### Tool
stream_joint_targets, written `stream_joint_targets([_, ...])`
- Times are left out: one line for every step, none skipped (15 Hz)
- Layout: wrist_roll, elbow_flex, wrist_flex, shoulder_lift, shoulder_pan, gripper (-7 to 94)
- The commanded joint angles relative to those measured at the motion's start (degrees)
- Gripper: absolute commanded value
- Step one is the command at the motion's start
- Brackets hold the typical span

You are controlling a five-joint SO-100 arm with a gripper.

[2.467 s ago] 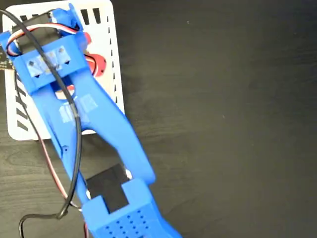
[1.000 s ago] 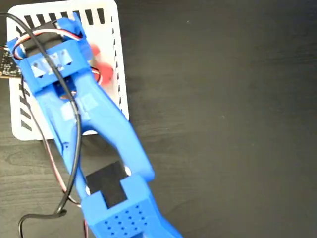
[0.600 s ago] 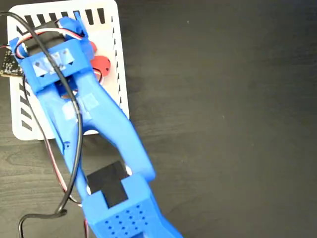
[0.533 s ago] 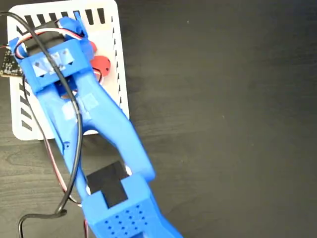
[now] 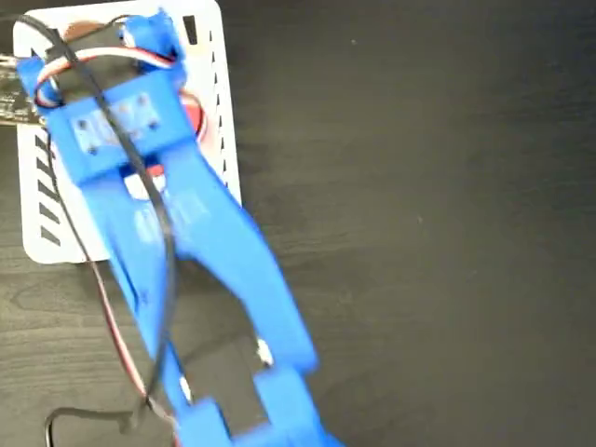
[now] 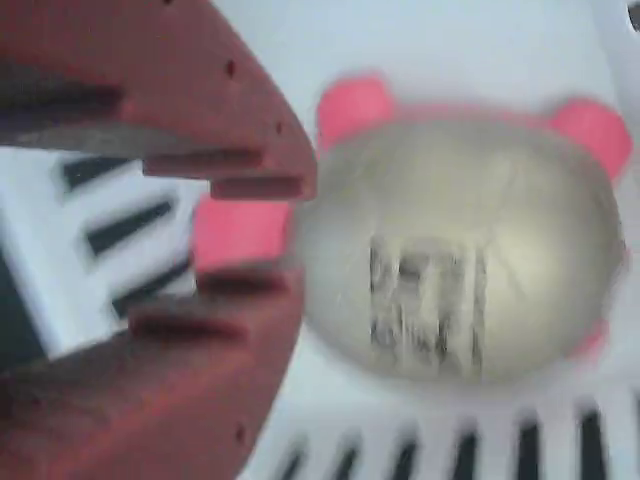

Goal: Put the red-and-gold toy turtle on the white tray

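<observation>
Fixed view: one blue arm (image 5: 177, 233) reaches across the dark table (image 5: 419, 233) to one white tray (image 5: 216, 112) at upper left, covering most of it. A sliver of red from the red-and-gold toy turtle (image 5: 194, 114) shows beside the arm, on the tray. Jaws hidden here.

Wrist view, blurred: one turtle (image 6: 455, 260) lies on the tray (image 6: 400, 40), gold shell up, black code mark visible. Gripper (image 6: 250, 235): two reddish fingers (image 6: 200, 120), jaws apart, a red turtle part between the tips; contact cannot be told.

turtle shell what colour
Shiny gold with a black code mark, on the turtle; best in the wrist view.
</observation>
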Motion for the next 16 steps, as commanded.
stream_joint_targets([-9.1,6.4,-5.6,18.4,1.3,0])
stream_joint_targets([-12.4,9.9,-8.2,23.5,2.4,0])
stream_joint_targets([-14.6,14.3,-11.8,28.7,3.6,0])
stream_joint_targets([-16.5,19.1,-15.3,34.3,4.5,0])
stream_joint_targets([-18.2,24.5,-19.4,40.3,5.4,0])
stream_joint_targets([-19.4,30.1,-22.7,46.3,6.0,0])
stream_joint_targets([-22.8,38.1,-26.7,53.3,6.2,0])
stream_joint_targets([-23.8,45.6,-28.9,59.9,6.4,0])
stream_joint_targets([-23.8,52.1,-29.5,65.8,6.6,0])
stream_joint_targets([-23.5,58.7,-29.6,71.5,6.8,0])
stream_joint_targets([-22.7,65.3,-29.7,77.3,7.2,0])
stream_joint_targets([-22.3,72.5,-30.7,83.1,7.9,0])
stream_joint_targets([-22.9,79.8,-31.8,88.4,8.4,0])
stream_joint_targets([-22.9,86.2,-33.2,93.1,9.3,0])
stream_joint_targets([-22.8,90.5,-33.0,97.6,9.9,0])
stream_joint_targets([-22.0,92.5,-30.4,100.3,9.8,0])
